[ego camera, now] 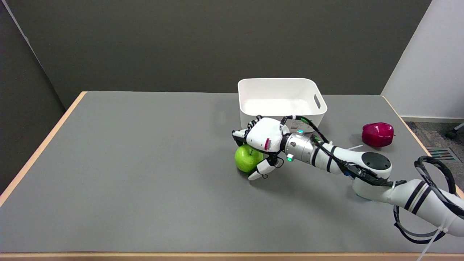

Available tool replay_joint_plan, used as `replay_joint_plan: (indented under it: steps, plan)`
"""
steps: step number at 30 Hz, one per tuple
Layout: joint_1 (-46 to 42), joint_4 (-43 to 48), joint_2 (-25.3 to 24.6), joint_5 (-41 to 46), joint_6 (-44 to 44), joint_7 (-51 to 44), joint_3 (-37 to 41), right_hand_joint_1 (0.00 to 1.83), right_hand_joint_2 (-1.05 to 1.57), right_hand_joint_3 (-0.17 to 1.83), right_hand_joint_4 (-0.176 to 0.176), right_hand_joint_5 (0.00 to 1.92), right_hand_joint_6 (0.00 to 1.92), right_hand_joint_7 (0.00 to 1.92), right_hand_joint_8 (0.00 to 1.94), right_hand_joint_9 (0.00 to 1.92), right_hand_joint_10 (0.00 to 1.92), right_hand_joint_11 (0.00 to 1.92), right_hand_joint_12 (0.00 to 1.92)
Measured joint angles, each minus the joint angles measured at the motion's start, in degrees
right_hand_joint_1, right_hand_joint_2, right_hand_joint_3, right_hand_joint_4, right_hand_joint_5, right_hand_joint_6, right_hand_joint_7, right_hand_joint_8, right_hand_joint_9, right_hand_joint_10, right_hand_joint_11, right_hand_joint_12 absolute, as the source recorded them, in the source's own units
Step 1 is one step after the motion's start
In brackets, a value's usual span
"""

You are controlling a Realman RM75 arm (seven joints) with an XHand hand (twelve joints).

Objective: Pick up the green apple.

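The right robot hand (264, 142) cups the round glossy green apple (247, 158), which rests mid-right on the grey surface (145, 174); whether it grips firmly, I cannot tell. Loosely closed fingers could let it roll away.

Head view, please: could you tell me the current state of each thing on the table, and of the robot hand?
green apple: upright, stem up, on the table, under the robot hand
right robot hand: cupped over the apple; a firm grip cannot be confirmed
white bin: upright, open, empty
red apple: resting on the table, untouched
table: grey-topped
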Motion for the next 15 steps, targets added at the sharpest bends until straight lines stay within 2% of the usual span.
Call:
replay_joint_plan:
  steps: [15]
  plan:
    - [-4.39, 10.78, -1.01, 0.12, 0.97, -0.78, 15.45, 1.21, 1.03, 0.43, -0.146, 0.64, 1.44, 0.91, 1.38, 0.91, 1.47, 0.69, 1.92]
